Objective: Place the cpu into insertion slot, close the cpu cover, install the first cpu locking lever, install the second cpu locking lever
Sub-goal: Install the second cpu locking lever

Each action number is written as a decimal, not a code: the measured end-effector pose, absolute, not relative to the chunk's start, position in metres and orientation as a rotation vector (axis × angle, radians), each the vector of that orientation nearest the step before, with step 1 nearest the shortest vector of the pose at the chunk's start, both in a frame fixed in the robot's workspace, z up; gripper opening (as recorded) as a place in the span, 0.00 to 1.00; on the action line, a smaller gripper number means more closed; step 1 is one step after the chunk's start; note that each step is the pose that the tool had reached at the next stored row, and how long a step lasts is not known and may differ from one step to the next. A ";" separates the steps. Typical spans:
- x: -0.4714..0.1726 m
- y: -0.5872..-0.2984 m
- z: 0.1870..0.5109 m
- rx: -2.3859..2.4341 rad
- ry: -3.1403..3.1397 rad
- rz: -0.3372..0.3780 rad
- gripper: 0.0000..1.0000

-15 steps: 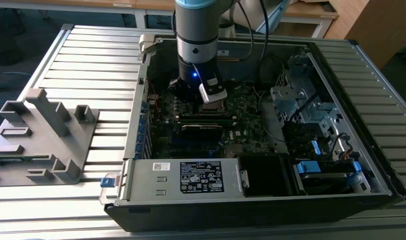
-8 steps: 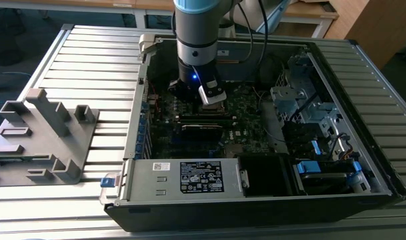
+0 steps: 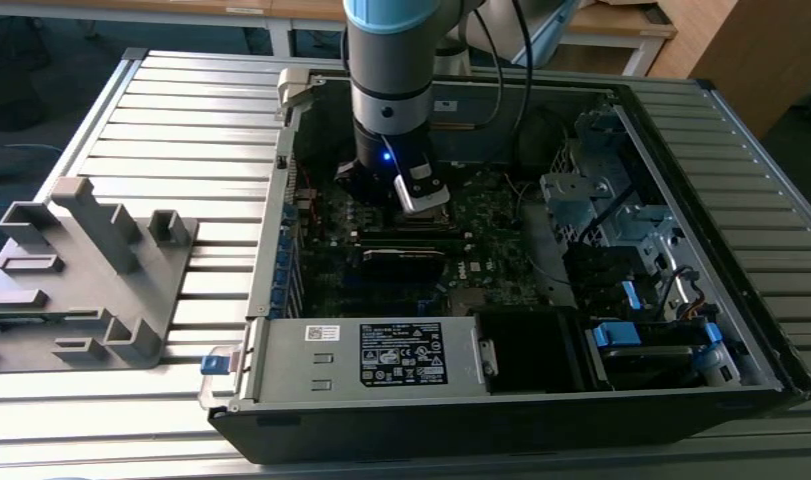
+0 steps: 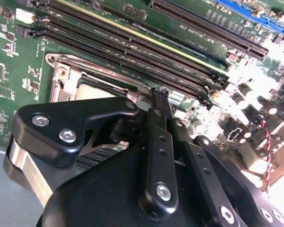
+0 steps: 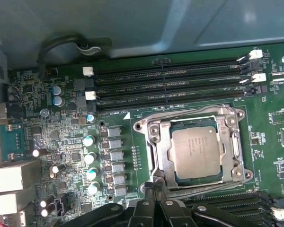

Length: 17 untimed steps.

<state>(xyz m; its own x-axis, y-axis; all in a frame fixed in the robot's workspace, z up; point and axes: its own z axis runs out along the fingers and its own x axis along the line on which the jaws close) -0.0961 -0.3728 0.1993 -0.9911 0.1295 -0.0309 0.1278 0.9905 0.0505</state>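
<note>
Exterior view shows the arm (image 3: 389,60) reaching down into the open computer case (image 3: 765,330), with the gripper (image 3: 423,192) low over the motherboard (image 3: 492,215). First wrist view shows the cpu (image 5: 197,146) lying flat in the slot (image 5: 196,176), just in front of the gripper (image 5: 154,189). The cover (image 5: 164,157) is down around the chip as a silvery frame, and the chip top shows through its window. Second wrist view shows the gripper (image 4: 159,93) with its black fingers (image 4: 157,125) pressed together, holding nothing, the tip just above the edge of the socket, next to the memory slots (image 4: 132,45).
</note>
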 end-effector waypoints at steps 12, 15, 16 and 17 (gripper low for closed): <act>-0.101 -0.373 0.197 0.201 3.100 0.104 0.10; -0.102 -0.374 0.196 0.201 3.100 0.111 0.10; -0.103 -0.374 0.196 0.201 3.100 0.112 0.10; -0.103 -0.374 0.196 0.201 3.100 0.112 0.10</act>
